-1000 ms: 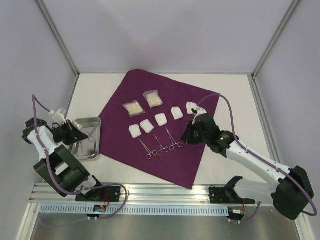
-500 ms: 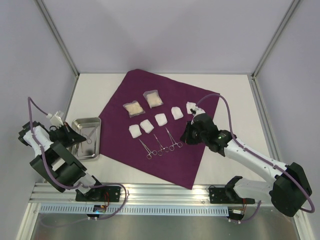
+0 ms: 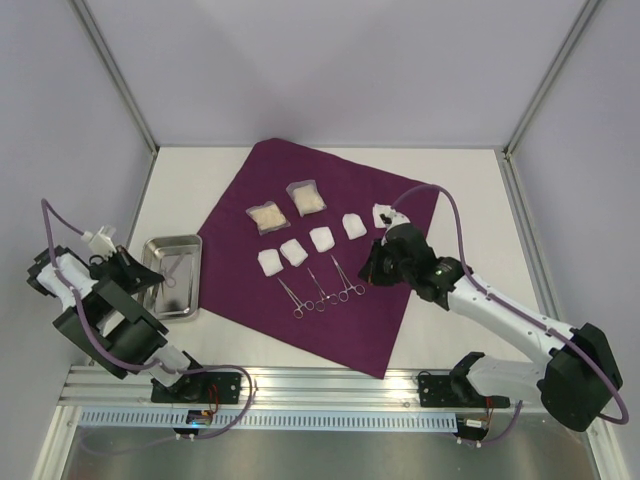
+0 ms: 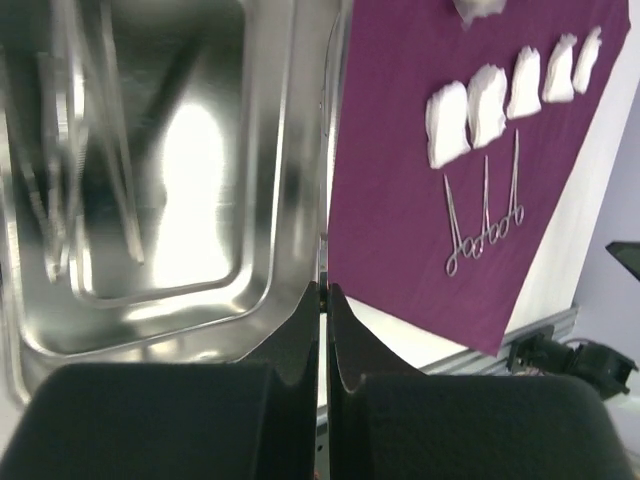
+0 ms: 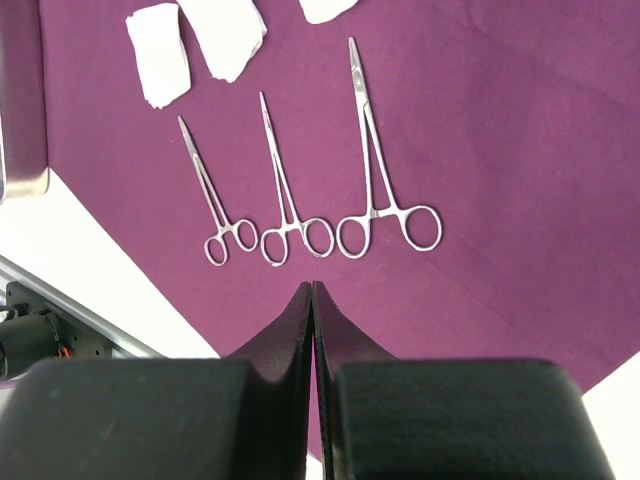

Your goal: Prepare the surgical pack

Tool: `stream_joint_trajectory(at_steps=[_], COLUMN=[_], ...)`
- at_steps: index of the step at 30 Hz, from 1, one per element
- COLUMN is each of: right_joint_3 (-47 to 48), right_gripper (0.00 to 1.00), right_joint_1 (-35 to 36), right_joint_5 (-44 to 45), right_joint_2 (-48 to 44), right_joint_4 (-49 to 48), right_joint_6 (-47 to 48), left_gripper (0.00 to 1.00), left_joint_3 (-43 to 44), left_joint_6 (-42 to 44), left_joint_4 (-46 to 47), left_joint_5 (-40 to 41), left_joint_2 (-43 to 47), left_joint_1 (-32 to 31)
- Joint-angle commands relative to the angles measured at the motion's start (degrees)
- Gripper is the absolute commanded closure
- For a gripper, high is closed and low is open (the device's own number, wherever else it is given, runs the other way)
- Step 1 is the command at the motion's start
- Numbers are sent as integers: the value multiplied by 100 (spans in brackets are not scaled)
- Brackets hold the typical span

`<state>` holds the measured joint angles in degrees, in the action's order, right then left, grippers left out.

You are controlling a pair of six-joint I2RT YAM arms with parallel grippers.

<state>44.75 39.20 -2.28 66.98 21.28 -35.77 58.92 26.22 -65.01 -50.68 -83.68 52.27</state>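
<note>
Surgical pack (image 5: 500, 150) beneath closed right gripper (image 5: 312, 290)

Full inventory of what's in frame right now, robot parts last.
surgical pack drape: one, plum purple, spread flat mid-table
gauze pads: five, white, diagonal row on drape
packets: two, clear with beige contents, beyond the pads
forceps: three, steel, side by side on drape, nearer than pads
tray: one, steel, left of drape
instruments: steel, in tray, count unclear
left gripper: black, shut, by tray
right gripper: black, shut, over drape near forceps
</note>
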Motion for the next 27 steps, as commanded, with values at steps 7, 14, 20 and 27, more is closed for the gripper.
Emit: stream_joint_trajectory(at_steps=[7, 14, 20, 27], right_joint_3=[569, 824, 1070, 1185], right_gripper=[100, 99, 100, 100], right_joint_1=[17, 18, 61, 79], right_joint_5=[44, -71, -53, 26], right_joint_2=[174, 447, 632, 737], right_joint_4=[113, 166, 271, 421], right_joint_6=[-53, -114, -132, -150], left_gripper=[100, 100, 100, 100], left_joint_3=[313, 314, 59, -310], left_joint_6=[164, 296, 402, 446], left_joint_4=[94, 533, 929, 1385], left_joint_5=[-329, 83, 312, 392], left_joint_2=[-201, -535, -737, -1203], left_joint_1=[530, 530, 530, 530])
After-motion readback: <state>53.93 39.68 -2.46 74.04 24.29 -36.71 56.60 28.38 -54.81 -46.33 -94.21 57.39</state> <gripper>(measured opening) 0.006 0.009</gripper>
